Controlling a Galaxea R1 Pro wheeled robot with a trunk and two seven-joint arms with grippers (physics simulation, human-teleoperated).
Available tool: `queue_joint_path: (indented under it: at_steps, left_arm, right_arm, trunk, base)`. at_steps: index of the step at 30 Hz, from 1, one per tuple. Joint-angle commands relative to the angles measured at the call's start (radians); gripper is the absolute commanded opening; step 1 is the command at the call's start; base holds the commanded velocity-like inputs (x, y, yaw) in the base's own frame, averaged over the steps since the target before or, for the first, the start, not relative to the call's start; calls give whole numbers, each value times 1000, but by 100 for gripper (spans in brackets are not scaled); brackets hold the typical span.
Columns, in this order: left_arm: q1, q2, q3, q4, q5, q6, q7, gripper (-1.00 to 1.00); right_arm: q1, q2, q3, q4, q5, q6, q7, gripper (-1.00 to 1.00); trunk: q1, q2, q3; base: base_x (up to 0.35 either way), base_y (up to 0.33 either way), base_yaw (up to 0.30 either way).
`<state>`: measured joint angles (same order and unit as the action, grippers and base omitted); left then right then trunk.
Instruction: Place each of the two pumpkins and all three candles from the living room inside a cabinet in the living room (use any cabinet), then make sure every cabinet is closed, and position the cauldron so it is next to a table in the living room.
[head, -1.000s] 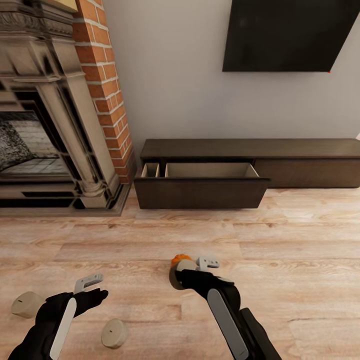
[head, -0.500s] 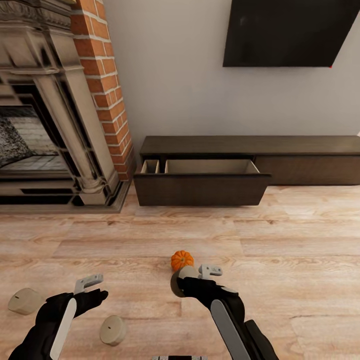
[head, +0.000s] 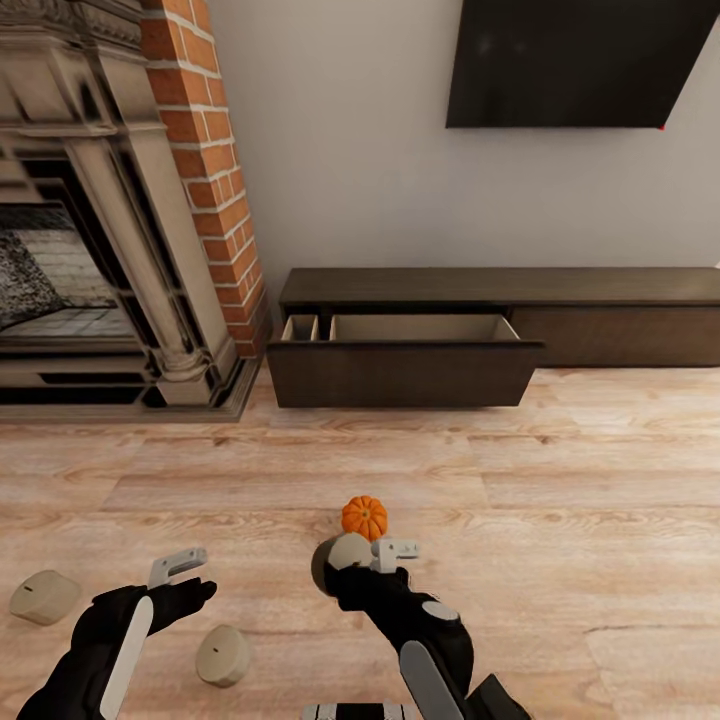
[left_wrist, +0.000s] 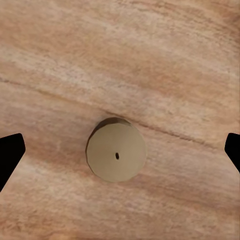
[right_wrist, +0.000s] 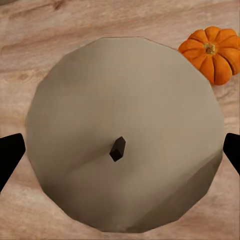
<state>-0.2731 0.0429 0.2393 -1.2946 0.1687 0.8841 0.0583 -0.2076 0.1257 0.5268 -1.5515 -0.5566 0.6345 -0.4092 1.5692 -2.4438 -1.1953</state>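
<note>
My right gripper (head: 366, 556) is shut on a cream candle (head: 344, 553), held just above the wood floor; the right wrist view has this candle (right_wrist: 120, 135) spanning the gap between both fingertips. An orange pumpkin (head: 365, 517) sits on the floor just beyond it, also seen as the pumpkin (right_wrist: 212, 47) in the right wrist view. My left gripper (head: 188, 578) is open above a second candle (head: 222, 655), which lies on the floor as the candle (left_wrist: 117, 152). A third candle (head: 45, 597) lies at the far left. The dark cabinet (head: 560, 290) stands against the wall with its left drawer (head: 400, 372) pulled open.
A brick and stone fireplace (head: 130, 220) fills the left side, its hearth reaching the floor beside the drawer. A black TV (head: 580, 60) hangs on the wall above the cabinet. Bare wood floor (head: 560, 500) stretches between me and the cabinet.
The view has shifted slightly. My right gripper with the candle drew back toward me and left, uncovering the pumpkin behind it. The left arm held still.
</note>
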Motion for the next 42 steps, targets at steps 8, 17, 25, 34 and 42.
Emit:
queue_joint_path:
  at_steps: [8, 17, 25, 34, 42]
  left_arm:
    - [0, 0, 0, 0, 0, -2, 0, 100]
    - [0, 0, -1, 0, 1, -2, 0, 100]
    - [0, 0, -2, 0, 1, -1, 0, 100]
    - [0, 0, -3, 0, 0, -2, 0, 100]
    - [0, 0, -3, 49, -1, -6, -1, 100]
  right_arm:
    - [2, -3, 39, -1, 6, -47, -23, -100]
    - [1, -184, -67, -20, -31, -34, 17, -100]
    - [26, -322, -336, -20, -172, 4, 429, -100]
    - [54, -337, -418, -16, -183, 8, 578, -100]
    - [54, -334, -414, -15, -183, 7, 581, -100]
  trunk:
    - [27, -49, -12]
    - [27, -49, -10]
    - [31, -56, -17]
    - [35, -59, -51]
    - [39, -60, -82]
  base:
    - [0, 0, 0]
    - [0, 0, 0]
    - [0, 0, 0]
    - [0, 0, 0]
    - [0, 0, 0]
